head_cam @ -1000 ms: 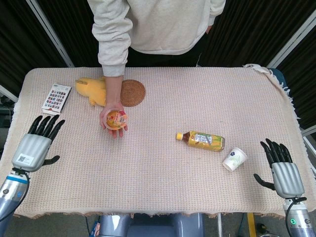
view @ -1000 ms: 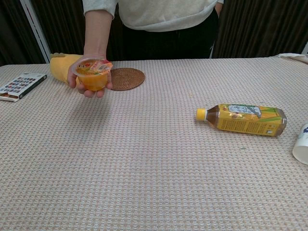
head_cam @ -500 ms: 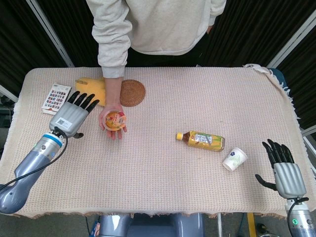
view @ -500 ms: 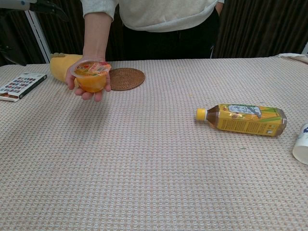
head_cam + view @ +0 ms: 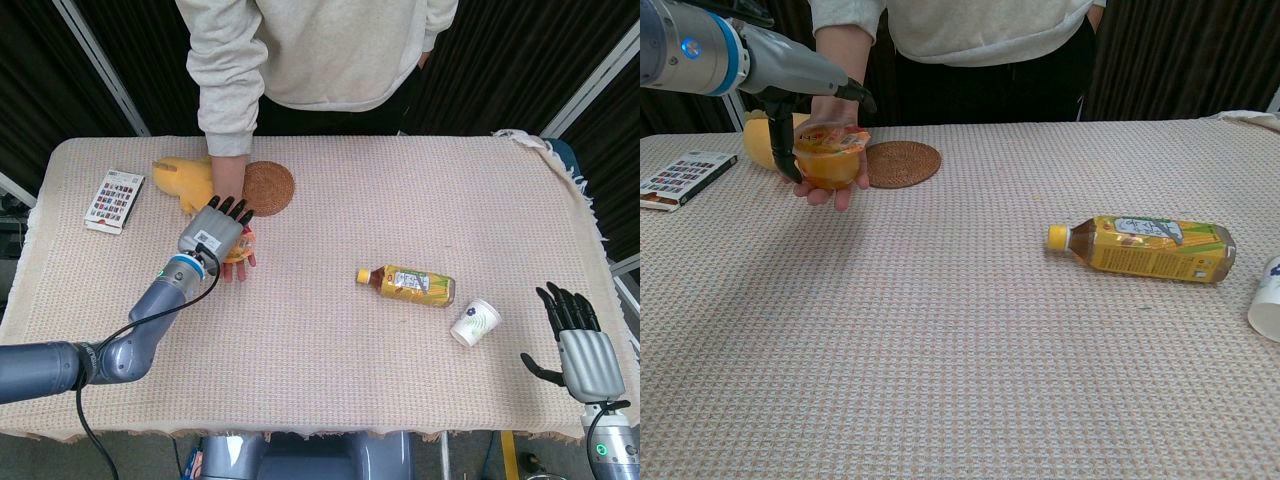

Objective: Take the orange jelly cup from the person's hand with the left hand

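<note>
The orange jelly cup (image 5: 830, 157) sits in the person's hand (image 5: 826, 187), upper left of the chest view. My left hand (image 5: 214, 232) is over it, fingers spread around the cup, not closed as far as I can tell; the taking is left. My right hand (image 5: 580, 350) is spread, lower right. The tea bottle (image 5: 407, 284) lies capped and full; the paper cup (image 5: 475, 322) lies sideways.

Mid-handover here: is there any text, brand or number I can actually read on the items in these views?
None reads clearly.
Bottle label: print and pictures, too blurred to read.
Jelly cup lid: coloured print, illegible.
Paper cup: a green mark, too small.
Booklet: rows of small pictures, no legible words.
Left hand back: a small sticker, unreadable.
</note>
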Tool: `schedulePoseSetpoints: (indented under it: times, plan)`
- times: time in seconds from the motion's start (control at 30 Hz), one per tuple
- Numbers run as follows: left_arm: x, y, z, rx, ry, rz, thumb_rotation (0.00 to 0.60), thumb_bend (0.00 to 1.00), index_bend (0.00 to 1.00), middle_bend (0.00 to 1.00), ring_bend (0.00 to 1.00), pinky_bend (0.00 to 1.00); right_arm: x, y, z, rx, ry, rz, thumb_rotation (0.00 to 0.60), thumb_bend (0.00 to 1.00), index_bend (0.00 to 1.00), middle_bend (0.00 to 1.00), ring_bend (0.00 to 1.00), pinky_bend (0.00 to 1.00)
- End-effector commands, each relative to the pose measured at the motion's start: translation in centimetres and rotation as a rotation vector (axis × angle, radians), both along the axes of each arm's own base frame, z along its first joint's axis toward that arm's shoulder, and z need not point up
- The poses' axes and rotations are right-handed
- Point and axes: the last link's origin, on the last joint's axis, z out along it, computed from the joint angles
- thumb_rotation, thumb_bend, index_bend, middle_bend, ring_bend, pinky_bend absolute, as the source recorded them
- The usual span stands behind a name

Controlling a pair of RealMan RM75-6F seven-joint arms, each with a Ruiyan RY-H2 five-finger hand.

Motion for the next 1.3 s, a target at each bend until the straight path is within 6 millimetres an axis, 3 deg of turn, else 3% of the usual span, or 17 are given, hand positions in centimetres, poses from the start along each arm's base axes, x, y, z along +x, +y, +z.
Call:
schedulePoseSetpoints:
  times: [0.03,0.17,0.43,0.63,0.9,1.07,1.3]
  plan:
    - [0.4,0.2,-0.7,-0.001,0.003,0.001,0.6,0.07,0.06,0.02,0.02,0.14,0.0,0.0,0.1,-0.001,-0.001,0.0,0.6,0.14,0.0,0.0,0.0,0.0]
    - [0.6,0.1,-1.3,-0.006,-0.003,-0.003,0.6,0.1,0.16,0.13,0.11,0.21,-0.1,0.0,0.1,-0.002,-0.002,-0.001,0.6,0.14,0.0,0.0,0.0,0.0]
    - [0.7,-0.1,-1.2,0.011,-0.041,-0.02,0.6,0.41,0.42,0.38,0.3,0.38,0.0,0.0,0.1,-0.002,0.003,0.002,0.6,0.14,0.0,0.0,0.0,0.0]
    - [0.8,-0.2,-1.1,0.043,-0.098,-0.059,0.6,0.54,0.53,0.48,0.39,0.45,0.0,0.0,0.0,-0.003,0.009,0.003,0.6,0.14,0.0,0.0,0.0,0.0]
    - [1.9,-1.1,0.5,0.071,-0.159,-0.135,0.6,0.56,0.57,0.5,0.41,0.46,-0.1,0.0,0.1,-0.007,0.011,-0.003,0.6,0.14,0.0,0.0,0.0,0.0]
    - [2.2,-2.5,2.7,0.085,-0.211,-0.169,0.6,0.56,0.57,0.51,0.41,0.47,-0.1,0.1,0.2,-0.009,0.01,-0.005,0.6,0.14,0.0,0.0,0.0,0.0]
    - [-0.5,-6.0,4.9,0.063,-0.188,-0.184,0.6,0.56,0.58,0.51,0.41,0.47,0.0,0.1,0.1,-0.01,0.012,-0.003,0.6,0.14,0.0,0.0,0.0,0.0]
